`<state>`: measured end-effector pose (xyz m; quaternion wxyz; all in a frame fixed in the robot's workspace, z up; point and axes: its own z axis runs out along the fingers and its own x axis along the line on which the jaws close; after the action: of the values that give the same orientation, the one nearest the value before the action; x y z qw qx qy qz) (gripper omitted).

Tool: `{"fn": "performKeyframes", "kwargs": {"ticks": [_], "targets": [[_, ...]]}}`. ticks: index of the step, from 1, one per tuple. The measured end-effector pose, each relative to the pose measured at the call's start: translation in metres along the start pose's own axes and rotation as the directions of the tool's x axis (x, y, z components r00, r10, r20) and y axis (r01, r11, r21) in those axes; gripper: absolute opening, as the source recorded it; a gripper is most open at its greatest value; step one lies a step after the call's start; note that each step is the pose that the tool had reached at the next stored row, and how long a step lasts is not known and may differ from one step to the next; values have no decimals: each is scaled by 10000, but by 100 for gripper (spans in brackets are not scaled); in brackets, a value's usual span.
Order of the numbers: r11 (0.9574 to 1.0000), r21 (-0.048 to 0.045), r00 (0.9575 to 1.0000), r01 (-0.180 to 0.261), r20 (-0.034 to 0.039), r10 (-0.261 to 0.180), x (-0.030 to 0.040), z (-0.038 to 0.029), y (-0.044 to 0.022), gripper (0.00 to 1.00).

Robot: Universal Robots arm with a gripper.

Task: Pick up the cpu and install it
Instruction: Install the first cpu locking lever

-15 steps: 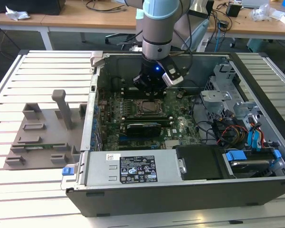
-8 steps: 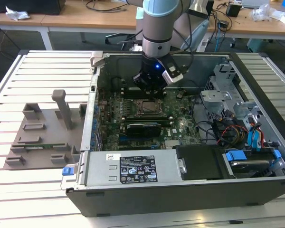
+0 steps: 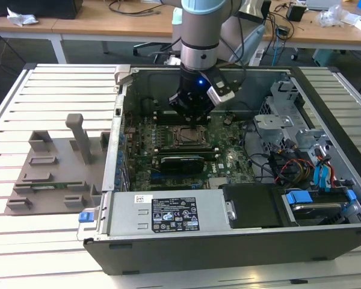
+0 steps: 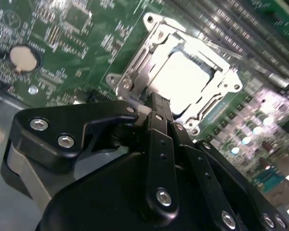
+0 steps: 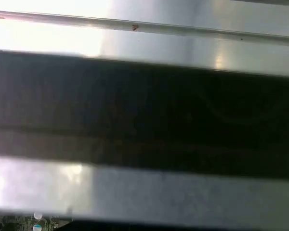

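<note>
**A:** How far along is the job, would you say?

**B:** Near the end, by my reading. In the second wrist view the cpu (image 4: 183, 79) lies flat inside the socket frame (image 4: 135, 72) on the green board (image 4: 62, 43), its pale top glaring under the light. That looks like a chip already seated rather than one waiting to be fetched.

**A:** And from the outside?

**B:** The exterior view has the arm (image 3: 200, 36) reaching down into the open computer case (image 3: 240, 241), with the hand (image 3: 191, 111) just over the socket in the middle of the board. The grey fixture block (image 3: 54, 162) sits on the slatted worktop (image 3: 48, 90) toward the exterior view's left, well apart from the hand.

**A:** Is the chip locked in?

**B:** I cannot tell. The frame surrounds the chip, but whether its lever is latched is not clear to me.

**A:** The hand itself: gripping anything?

**B:** In the second wrist view the hand (image 4: 156, 103) has its black fingers (image 4: 160, 122) drawn together, tips at the near edge of the frame. I see nothing between them. Whether the tips touch the frame or hang just above it I cannot say.
</note>
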<state>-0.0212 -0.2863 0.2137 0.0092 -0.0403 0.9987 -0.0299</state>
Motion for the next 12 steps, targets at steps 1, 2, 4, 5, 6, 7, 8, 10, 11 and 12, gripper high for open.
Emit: {"fn": "performKeyframes", "kwargs": {"ticks": [1,2,4,5,6,7,8,10,11,12], "targets": [[10000,11,10000,-1,-1,1,3,2,-27,11],[10000,15,10000,-1,-1,1,4,3,-46,11],[10000,23,10000,-1,-2,1,7,5,-82,11],[10000,25,10000,0,-2,0,8,6,-94,11],[10000,26,10000,0,-1,0,9,6,-104,11],[10000,26,10000,0,-1,0,9,7,-110,11],[10000,25,10000,-1,-1,1,9,7,-111,11],[10000,31,10000,-2,-4,2,10,-2,-112,11],[10000,32,10000,0,-3,0,9,-9,-113,11],[10000,31,10000,-1,-3,1,9,-18,-113,11]]}}
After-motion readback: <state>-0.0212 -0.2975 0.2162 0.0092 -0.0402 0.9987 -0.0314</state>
